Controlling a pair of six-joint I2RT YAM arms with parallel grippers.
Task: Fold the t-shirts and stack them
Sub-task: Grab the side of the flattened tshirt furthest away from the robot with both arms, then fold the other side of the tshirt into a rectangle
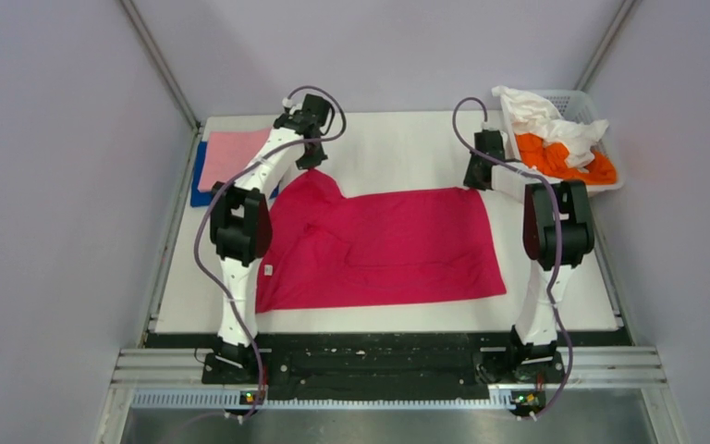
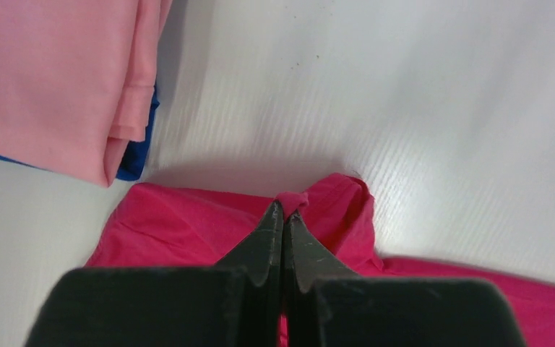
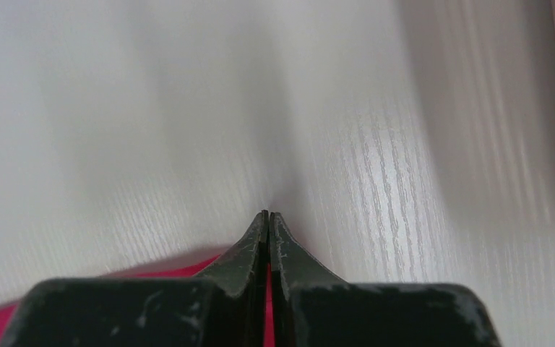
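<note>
lying at the far left of the white table (image 1: 397,148), a folded light pink t-shirt (image 1: 236,153) is seen stacked on a royal blue t-shirt (image 1: 201,190), of which only an edge is shown beneath it. just to the right, the left gripper (image 1: 312,159) is raised above the table, holding up the far left corner of the magenta-red t-shirt (image 1: 388,245); in the left wrist view its jaws are pressed together with a small fold of that red cloth pinched at the tips, and the corner is drawn up into a peak. the magenta-red t-shirt is spread across the middle of the table between the two arms, mostly flat, with some wrinkles toward its left side. at its far right corner the right gripper (image 1: 477,176) is set down with its jaws closed; the right wrist view is blurred, but a strip of red is seen between the fingers (image 3: 246,253), so the cloth appears to be clamped there. further right, at the far right corner of the table, a white slotted basket (image 1: 569,98) is placed, and in it a crumpled white t-shirt (image 1: 541,116) is heaped over an orange t-shirt (image 1: 564,162).
</note>
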